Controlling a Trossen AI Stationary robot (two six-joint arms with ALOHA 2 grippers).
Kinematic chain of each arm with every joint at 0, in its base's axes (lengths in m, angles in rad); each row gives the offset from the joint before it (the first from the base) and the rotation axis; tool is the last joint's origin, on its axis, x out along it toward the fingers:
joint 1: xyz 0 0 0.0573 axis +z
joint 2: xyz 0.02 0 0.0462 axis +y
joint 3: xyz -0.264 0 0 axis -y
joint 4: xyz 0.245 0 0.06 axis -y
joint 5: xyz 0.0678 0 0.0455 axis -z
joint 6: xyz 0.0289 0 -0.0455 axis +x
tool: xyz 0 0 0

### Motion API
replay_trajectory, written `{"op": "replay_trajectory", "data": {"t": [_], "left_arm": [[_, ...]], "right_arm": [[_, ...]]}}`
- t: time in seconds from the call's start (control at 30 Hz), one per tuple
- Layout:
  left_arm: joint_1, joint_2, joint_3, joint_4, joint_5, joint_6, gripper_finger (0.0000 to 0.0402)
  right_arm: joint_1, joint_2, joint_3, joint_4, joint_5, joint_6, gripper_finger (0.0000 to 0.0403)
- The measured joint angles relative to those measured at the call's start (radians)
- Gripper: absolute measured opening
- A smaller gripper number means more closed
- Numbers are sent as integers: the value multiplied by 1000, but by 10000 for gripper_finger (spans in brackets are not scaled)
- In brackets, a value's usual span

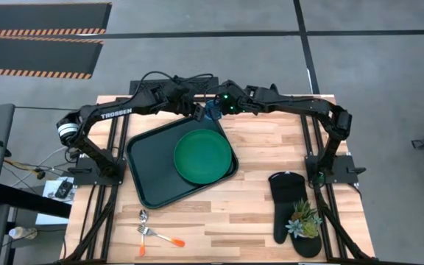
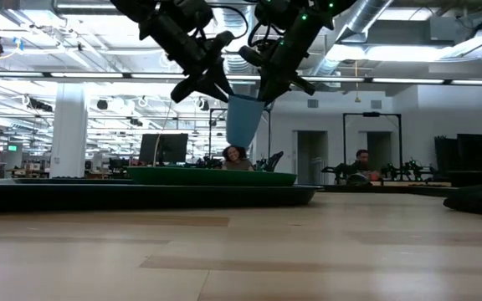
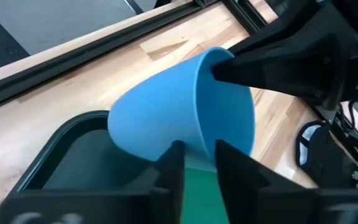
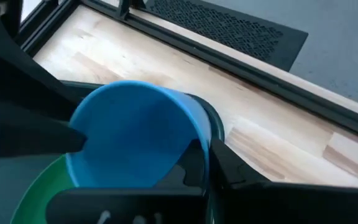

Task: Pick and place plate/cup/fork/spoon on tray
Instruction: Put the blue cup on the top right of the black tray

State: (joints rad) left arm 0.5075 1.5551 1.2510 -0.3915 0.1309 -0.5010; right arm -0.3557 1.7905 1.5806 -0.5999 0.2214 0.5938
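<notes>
Wooden counter (image 1: 271, 158) boards are carrying the dark tray (image 1: 144, 158), where the green plate (image 1: 202, 157) is already lying. Above the tray's far edge the blue cup (image 2: 243, 119) is being held aloft between both arms: the left hand (image 3: 196, 157) is closing on its wall at the rim, and the right hand (image 4: 205, 160) is pinching the rim. Light, stiff and smooth by the look of it, the cup is best gripped across the rim. The fork (image 1: 160, 236) and spoon (image 1: 143, 221) are lying near the tray's front edge.

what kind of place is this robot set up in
Likely a robotics lab or open workshop: exposed ceiling ducts, people seated at workbenches behind the table, and hazard-striped floor mats on a grey concrete floor.
</notes>
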Motion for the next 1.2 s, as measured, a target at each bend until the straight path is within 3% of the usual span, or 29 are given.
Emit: {"op": "replay_trajectory", "data": {"t": [0.13,0.23,0.53,0.87,0.97,1.13,1.2], "left_arm": [[0,0,0,-1,-9,2,9],[-3,-1,0,0,-9,23,6],[-42,0,0,-10,-85,63,36],[-57,0,0,-19,-92,99,113],[-57,0,0,-25,-78,101,95],[-57,1,-1,-54,-66,106,19],[-57,1,-2,-50,-68,100,7]], "right_arm": [[4,0,0,-4,-1,0,16],[6,0,0,-10,-2,-4,16],[13,0,0,-21,-8,-60,17],[19,0,0,-22,-14,-135,16],[19,0,0,-11,-15,-187,16],[30,0,0,12,-19,-312,22],[29,0,0,12,-20,-342,21]]}}
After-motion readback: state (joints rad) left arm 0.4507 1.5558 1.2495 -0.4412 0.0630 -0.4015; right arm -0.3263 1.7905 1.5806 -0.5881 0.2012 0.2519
